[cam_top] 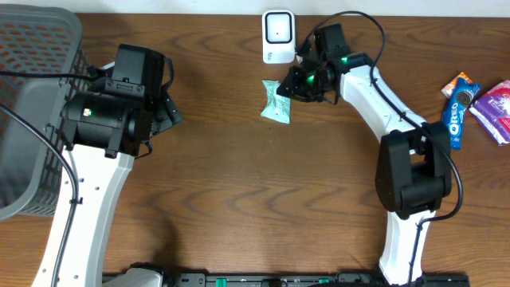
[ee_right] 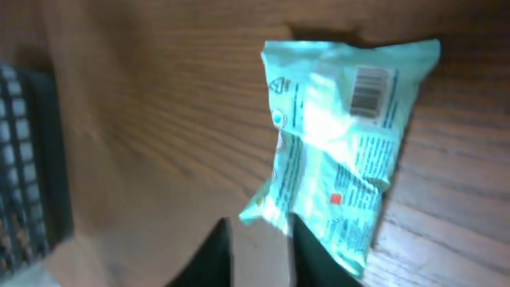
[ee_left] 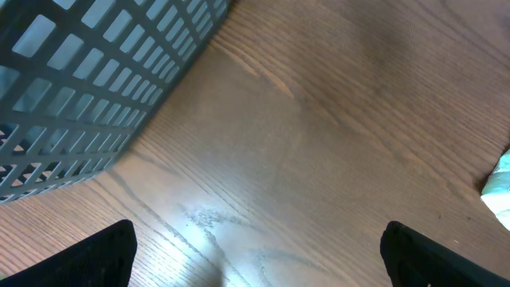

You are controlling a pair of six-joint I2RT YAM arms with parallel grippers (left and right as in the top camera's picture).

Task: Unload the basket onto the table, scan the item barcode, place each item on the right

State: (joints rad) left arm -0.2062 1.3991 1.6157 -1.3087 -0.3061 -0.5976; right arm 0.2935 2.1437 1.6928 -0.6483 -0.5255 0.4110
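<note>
Its barcode (ee_right: 370, 89) turned up for the white box-shaped scanner (cam_top: 277, 36) nearby, a mint-green plastic packet (ee_right: 343, 151) lies on the wooden bench (cam_top: 239, 183); right pincer (ee_right: 259, 243) barely parted at its corner, left pincer (ee_left: 263, 243) wide, both empty.

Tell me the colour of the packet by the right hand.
The packet is mint green with white patches, clearest in the right wrist view.

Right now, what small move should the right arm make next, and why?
Probably close the right end effector, now ajar, on the green packet's near corner: the packet lies flat on the table, barcode up, short of the white scanner.
</note>
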